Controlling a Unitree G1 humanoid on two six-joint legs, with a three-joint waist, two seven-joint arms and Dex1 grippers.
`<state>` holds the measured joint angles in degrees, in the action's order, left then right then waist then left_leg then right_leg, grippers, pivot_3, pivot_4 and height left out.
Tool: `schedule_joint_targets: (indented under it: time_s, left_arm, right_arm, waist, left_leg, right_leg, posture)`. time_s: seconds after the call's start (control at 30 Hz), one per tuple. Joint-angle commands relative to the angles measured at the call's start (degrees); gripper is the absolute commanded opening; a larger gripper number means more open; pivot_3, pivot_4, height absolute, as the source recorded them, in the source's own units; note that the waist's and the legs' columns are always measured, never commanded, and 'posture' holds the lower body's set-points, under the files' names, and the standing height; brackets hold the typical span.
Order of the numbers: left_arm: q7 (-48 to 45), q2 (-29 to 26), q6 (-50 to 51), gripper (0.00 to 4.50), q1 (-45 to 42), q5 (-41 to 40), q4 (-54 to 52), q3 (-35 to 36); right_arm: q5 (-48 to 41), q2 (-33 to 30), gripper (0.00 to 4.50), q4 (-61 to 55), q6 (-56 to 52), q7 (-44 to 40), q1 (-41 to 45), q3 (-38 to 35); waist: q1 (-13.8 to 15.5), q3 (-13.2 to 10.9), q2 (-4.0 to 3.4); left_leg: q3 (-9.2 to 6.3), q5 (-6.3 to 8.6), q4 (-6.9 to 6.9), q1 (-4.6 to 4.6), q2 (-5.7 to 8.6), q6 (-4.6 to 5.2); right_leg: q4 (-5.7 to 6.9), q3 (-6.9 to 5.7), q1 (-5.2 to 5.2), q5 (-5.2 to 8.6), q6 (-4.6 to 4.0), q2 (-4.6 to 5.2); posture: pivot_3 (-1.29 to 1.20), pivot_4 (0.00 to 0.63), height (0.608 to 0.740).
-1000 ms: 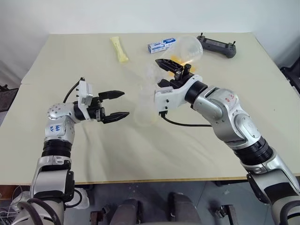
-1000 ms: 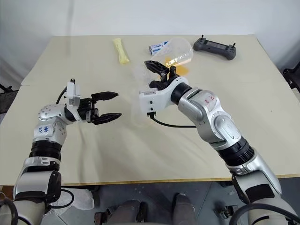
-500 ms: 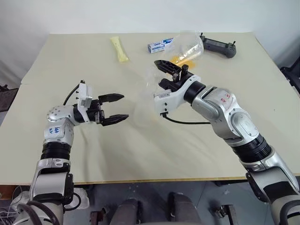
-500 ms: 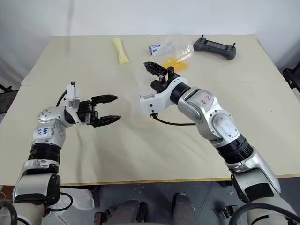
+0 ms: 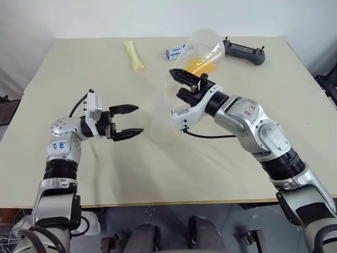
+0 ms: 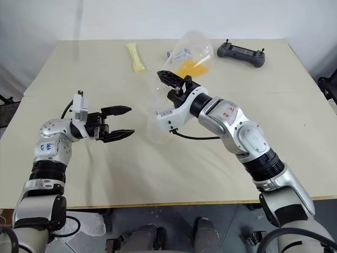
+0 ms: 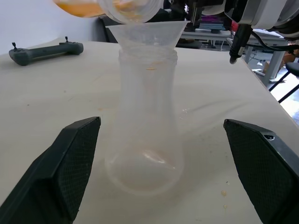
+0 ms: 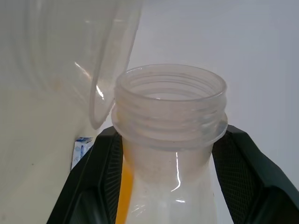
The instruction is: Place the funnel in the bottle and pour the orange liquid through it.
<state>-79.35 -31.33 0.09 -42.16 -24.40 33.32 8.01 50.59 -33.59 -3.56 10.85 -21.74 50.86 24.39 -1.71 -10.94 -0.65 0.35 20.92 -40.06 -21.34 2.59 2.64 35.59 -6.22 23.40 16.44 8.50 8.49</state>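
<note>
The right gripper is clamped on the threaded neck of a clear pouring flask, one black finger on each side of the neck. It holds the flask tilted, with the mouth towards the near left and the wide base raised towards the far side. Over the last second the base has swung upward from lying nearly level. The orange liquid has slid down the flask wall towards the neck.

In the left wrist view the liquid is already at the flask's mouth, directly above the funnel. The funnel sits in the neck of the bottle, which stands upright on the table just left of the right gripper. No stream is visible, and the bottle looks empty apart from a few orange specks near its neck. The funnel step appears to be done and the pour looks about to start.

The left gripper stays spread wide and empty to the left of the bottle, aimed at it without touching it.

Along the far edge of the table lie:
- a pale yellow packet
- a small blue-and-white box with print too small to read
- a dark handheld controller

Red marks on the right forearm and blue handwriting on the left arm cannot be read.
</note>
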Motion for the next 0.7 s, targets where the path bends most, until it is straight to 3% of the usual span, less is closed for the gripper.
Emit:
schedule_joint_targets:
  time_s: [0.03,0.7]
  left_arm:
    - [0.1,-0.5,0.0,4.50,-0.2,-1.0,-2.3,1.0]
    - [0.3,-0.4,0.2,4.50,-0.7,-1.0,-2.0,0.8]
  right_arm:
    - [0.9,-0.9,2.37,-0.2,1.2,2.3,2.0,-2.9]
    - [2.3,-2.8,2.37,4.3,6.5,5.7,4.4,-3.0]
  waist:
    - [0.0,0.0,0.00]
    - [0.0,0.0,0.00]
  left_leg:
    - [0.00,0.00,0.00,0.00,0.00,0.00]
    - [0.01,0.00,0.00,0.00,0.00,0.00]
  right_leg:
    - [0.00,0.00,0.00,0.00,0.00,0.00]
    - [0.00,0.02,0.00,0.00,0.00,0.00]
  posture:
    - [0.00,0.150,0.740]
    - [0.00,0.150,0.740]
